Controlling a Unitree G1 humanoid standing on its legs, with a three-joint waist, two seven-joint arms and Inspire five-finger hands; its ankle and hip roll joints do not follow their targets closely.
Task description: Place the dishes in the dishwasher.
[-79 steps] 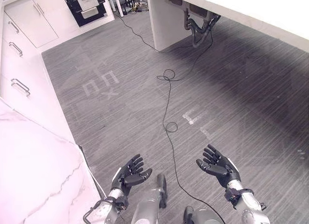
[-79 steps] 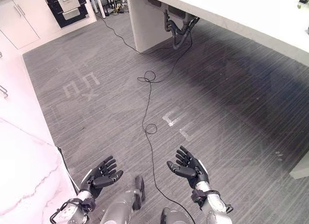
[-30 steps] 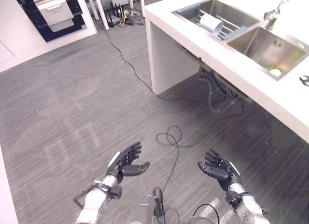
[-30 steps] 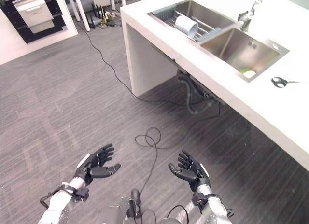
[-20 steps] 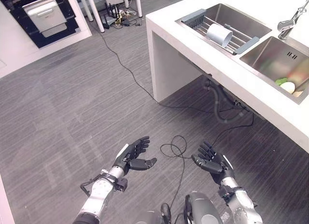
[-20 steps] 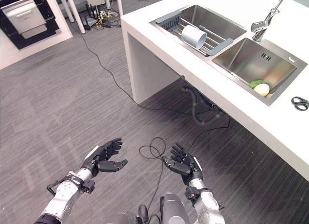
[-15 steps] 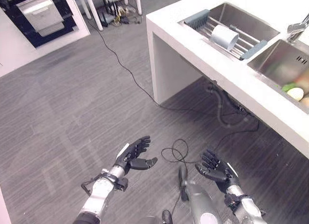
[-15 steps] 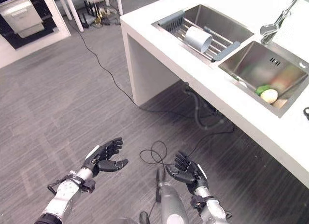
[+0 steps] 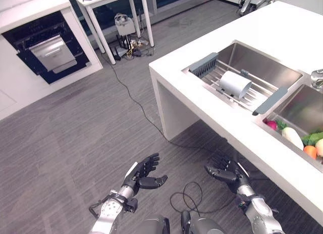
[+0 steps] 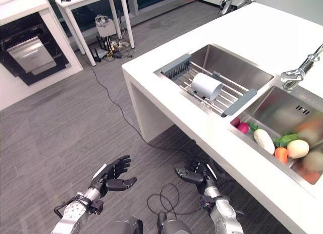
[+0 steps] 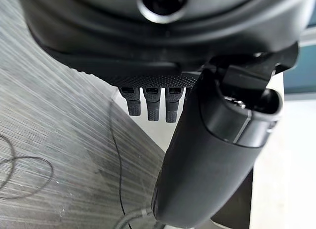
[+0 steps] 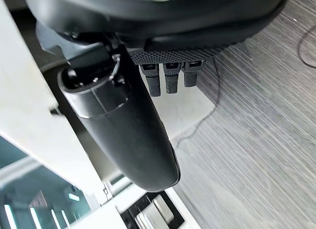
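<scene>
Nothing has gone into the dishwasher yet, by the look of it. The one dish in sight, a pale grey-white cylindrical cup point(image 10: 206, 85), lies on its side on the grey-ended wire drying rack point(image 10: 209, 89) that spans the left basin of the stainless steel double sink point(image 9: 262, 67) — at about 1 o'clock in the right eye view, well apart from both hands.

The left hand point(image 9: 143, 174) hovers over the grey wood-grain floor point(image 9: 75, 138) at about 7 o'clock, fingers spread and relaxed, thumb out, holding nothing. The right hand point(image 9: 225, 172) hangs at about 5 o'clock, just beside the front edge of the white countertop point(image 9: 202, 100), fingers likewise apart and empty; both wrist views show straight fingers with only floor and cabinetry past them.

At 11 o'clock in the left eye view, set in white cabinetry, sits a dark closed appliance with a grey-white towel hanging on its door point(image 9: 50, 51) — possibly the dishwasher, though I cannot tell for sure. The right basin holds vegetables point(image 10: 282, 145) — a white radish, a carrot, greens — not dishes.

So, as I judge it, the whole task remains: reach up to the rack, take hold of the cup, carry it across the floor to the appliance and set it inside. Whether other dishes wait elsewhere cannot be told.
</scene>
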